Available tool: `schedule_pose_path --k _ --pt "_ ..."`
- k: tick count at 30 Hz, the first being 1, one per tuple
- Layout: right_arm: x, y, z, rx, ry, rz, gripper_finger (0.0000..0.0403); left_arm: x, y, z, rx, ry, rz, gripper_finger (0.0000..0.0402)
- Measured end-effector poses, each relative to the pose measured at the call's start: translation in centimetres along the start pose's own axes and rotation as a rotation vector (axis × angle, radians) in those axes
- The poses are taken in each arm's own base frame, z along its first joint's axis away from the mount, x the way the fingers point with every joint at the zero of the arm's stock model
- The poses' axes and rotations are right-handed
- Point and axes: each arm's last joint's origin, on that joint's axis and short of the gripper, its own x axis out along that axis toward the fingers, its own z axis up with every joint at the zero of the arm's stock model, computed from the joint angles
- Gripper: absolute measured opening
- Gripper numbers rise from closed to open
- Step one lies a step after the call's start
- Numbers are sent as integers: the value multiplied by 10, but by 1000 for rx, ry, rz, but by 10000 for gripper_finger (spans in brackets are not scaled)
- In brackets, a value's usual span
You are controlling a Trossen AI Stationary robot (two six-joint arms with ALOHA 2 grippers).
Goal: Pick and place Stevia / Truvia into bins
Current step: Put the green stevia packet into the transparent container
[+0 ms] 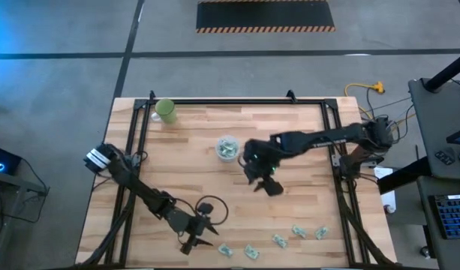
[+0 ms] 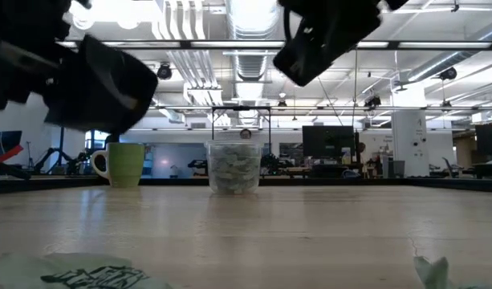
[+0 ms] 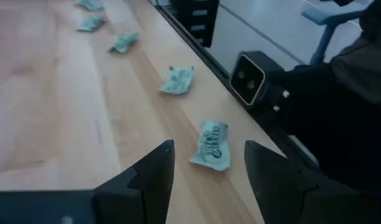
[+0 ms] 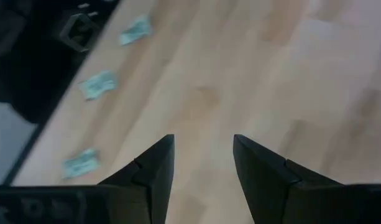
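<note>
Left gripper (image 3: pixel 209 165) hangs spread over a Truvia packet (image 3: pixel 212 145) at the table's (image 1: pixel 305 142) front edge; we could shove it overboard. Right gripper (image 4: pixel 202 165) spread too, empty.

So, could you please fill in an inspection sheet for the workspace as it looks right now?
Surface: wooden table, bare in the middle.
Job's things: five packets loose along the near edge; clear cup already holding packets.
Clutter: green cup at the far left corner.
Grippers: left gripper open, low over a packet at the near edge; right gripper open, empty, raised near the clear cup.
Cables: yellow cable on the floor beyond the far right corner.
Surroundings: desk with keyboard to the right.
</note>
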Motion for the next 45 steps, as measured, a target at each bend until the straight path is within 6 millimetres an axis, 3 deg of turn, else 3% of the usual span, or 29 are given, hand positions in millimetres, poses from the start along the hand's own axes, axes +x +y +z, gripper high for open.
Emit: schedule_pose_path --k 4,8,17,29,38,45 --pt "6 32 -3 -23 2 45 152 14 0 -11 11 29 -17 178" --pt "8 61 -6 -56 -30 77 146 24 -2 -9 54 21 -29 178" --pt "4 102 -24 -133 -155 88 134 41 -5 -4 132 8 -45 178" --pt "-3 115 -54 -108 -268 31 134 62 0 -16 125 47 -62 178" --pt "0 115 -61 -73 -264 30 133 69 3 -22 121 94 -73 177" --pt "1 115 -61 -72 -265 18 132 69 5 -22 121 102 -68 131"
